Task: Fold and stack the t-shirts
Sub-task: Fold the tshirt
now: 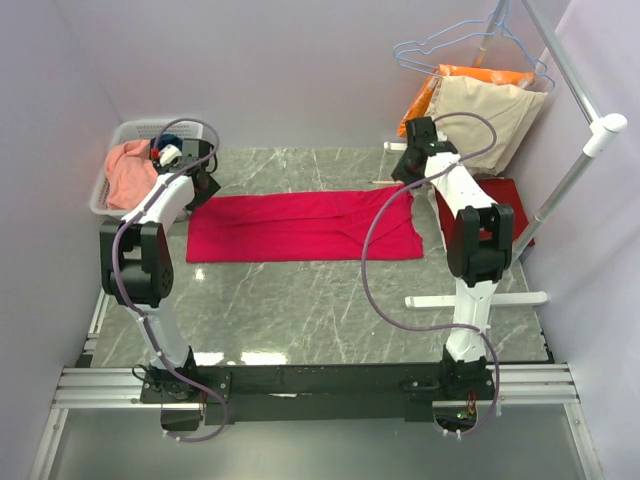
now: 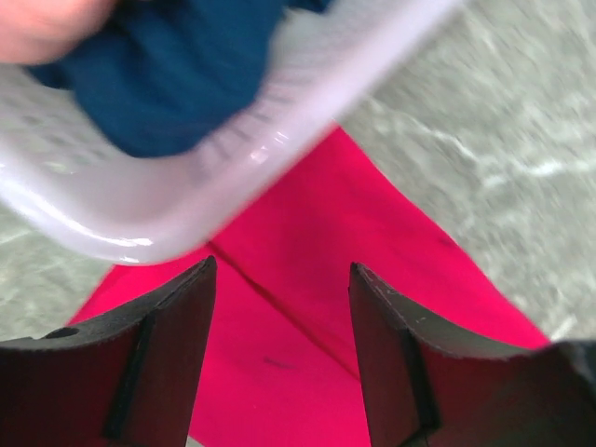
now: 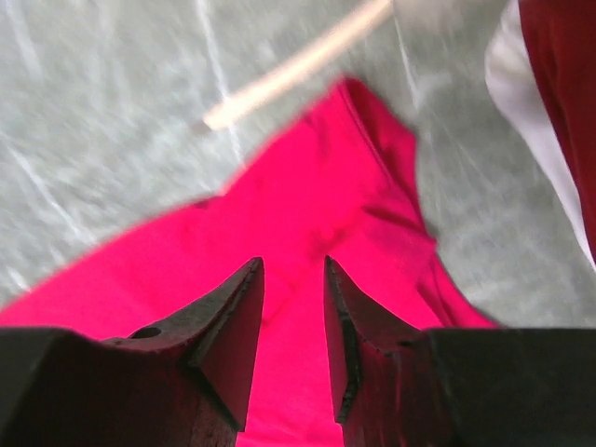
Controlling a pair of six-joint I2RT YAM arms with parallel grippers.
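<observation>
The left claw (image 2: 284,270) is held with its jaws parted wide, and nothing is gripped between them. Directly beneath it lies one end of the bright crimson-red cloth t-shirt (image 2: 317,307), which is spread flat on the grey marbled table (image 2: 484,140). Just beyond the fingertips the rim of the white plastic basket (image 2: 186,200) is seen. Inside it the dark teal-blue t-shirt (image 2: 168,74) and the salmon-pink t-shirt (image 1: 128,172) are piled.

The right claw (image 3: 293,265) is held narrower, but its jaws are likewise parted and empty, above the other end of the same shirt. Ahead of it a pale thin stick (image 3: 298,65) is laid on the table. Off to its right the darker red t-shirt (image 3: 559,84) is placed.
</observation>
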